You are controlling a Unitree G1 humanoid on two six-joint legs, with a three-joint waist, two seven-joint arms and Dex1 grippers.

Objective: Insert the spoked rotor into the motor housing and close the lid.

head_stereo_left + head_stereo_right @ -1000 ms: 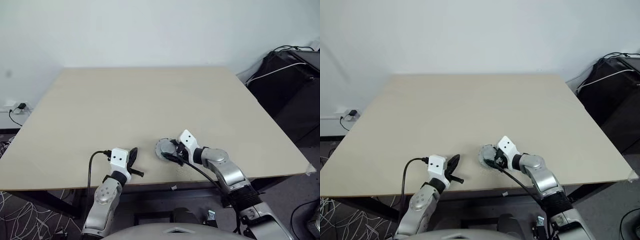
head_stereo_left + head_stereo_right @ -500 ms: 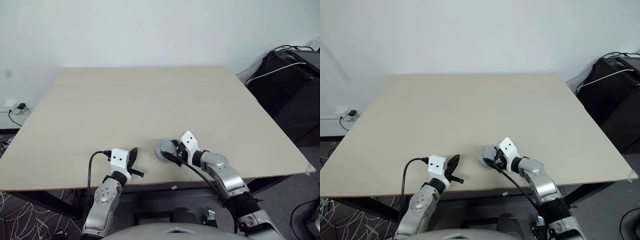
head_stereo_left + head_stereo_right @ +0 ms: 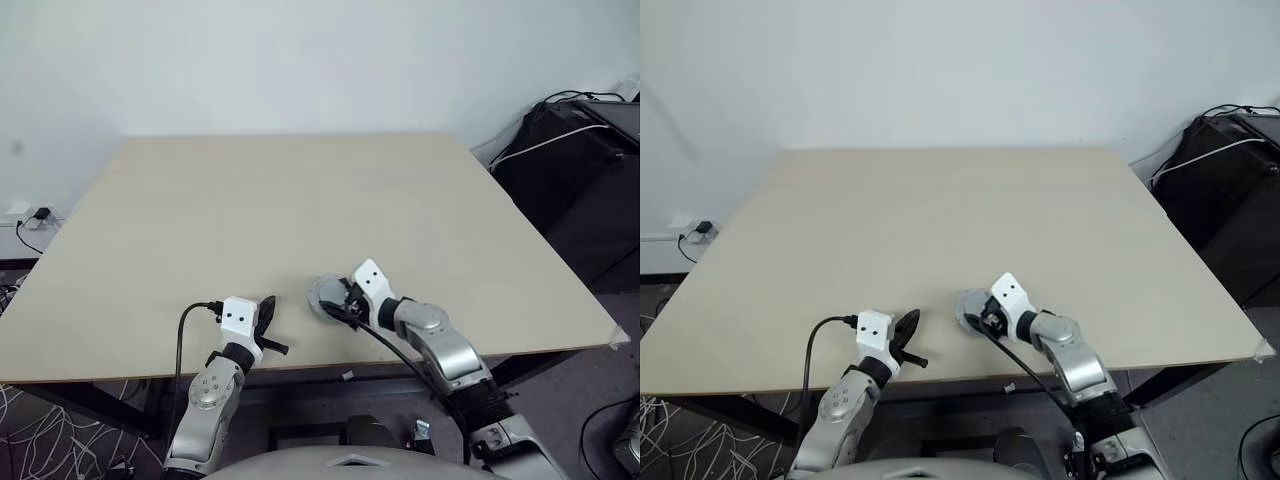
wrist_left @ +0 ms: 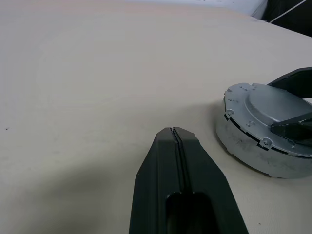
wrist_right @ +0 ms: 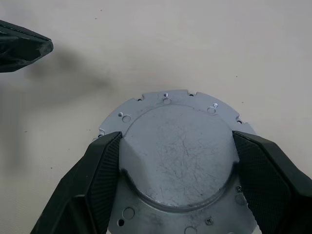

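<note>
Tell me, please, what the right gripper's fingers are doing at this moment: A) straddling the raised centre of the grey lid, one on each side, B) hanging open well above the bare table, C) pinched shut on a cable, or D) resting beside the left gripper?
A: in the right wrist view, the right gripper has its two black fingers set either side of the lid and its raised centre.

One table [image 3: 300,200], one grey lid [image 5: 178,146], two grippers: the left gripper [image 4: 174,134], the right gripper [image 5: 178,161].

Silver-grey jointed arms end in white wrist blocks with two small dark dots; black tapered fingers [image 4: 180,190] and black cables trail from each wrist.
</note>
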